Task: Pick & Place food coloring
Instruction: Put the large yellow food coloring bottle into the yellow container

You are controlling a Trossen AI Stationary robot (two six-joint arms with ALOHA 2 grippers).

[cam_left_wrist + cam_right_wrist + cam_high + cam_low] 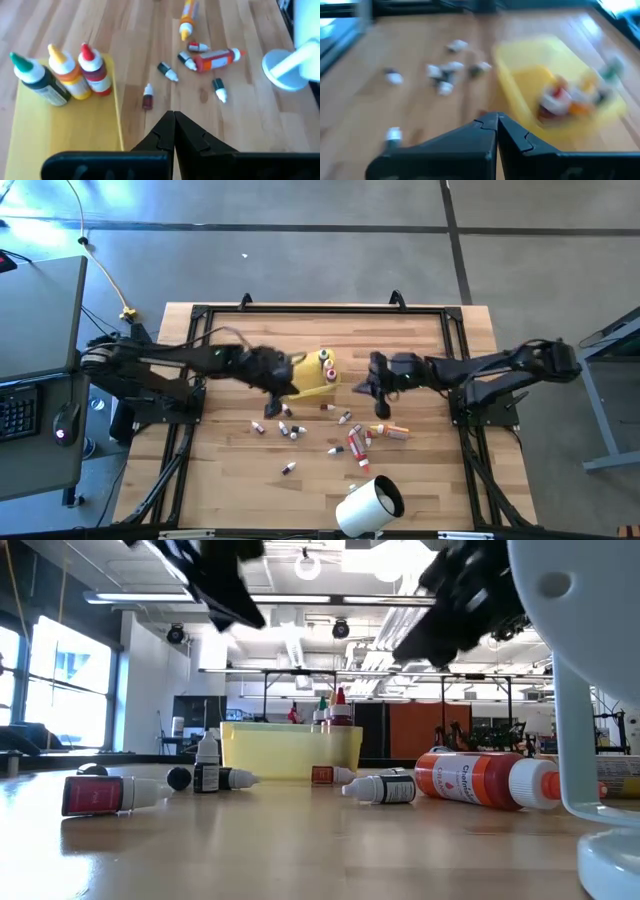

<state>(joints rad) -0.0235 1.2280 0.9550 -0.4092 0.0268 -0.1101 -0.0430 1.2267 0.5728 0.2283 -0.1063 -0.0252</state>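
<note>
Three little bottles stand up in the yellow tray: one with a green cap, one with a yellow cap and one with a red cap. They are close together in one corner of the tray. Seen from above, the tray sits near the middle of the wooden table.

Both arms reach in over the table. The left gripper is at about 9 o'clock from the tray, just beside it. Its two fingers are pressed together with nothing between them. The right gripper is at about 3 o'clock from the tray, near it. Its fingers are also pressed together and hold nothing.

More food coloring lies on the wood, not in the tray. From above, a bunch of small bottles lies at about 7 o'clock from the tray. One small bottle lies alone, farther off toward 6 o'clock. At about 5 o'clock lie a red tube and an orange tube, with a few tiny bottles around them.

A big white cylinder stands on a round base near the table edge, at about 5 o'clock from the tray and past the tubes.

From table height, a red tube with a white cap lies flat next to the big white shape. A small dark bottle stands up in front of the tray.
</note>
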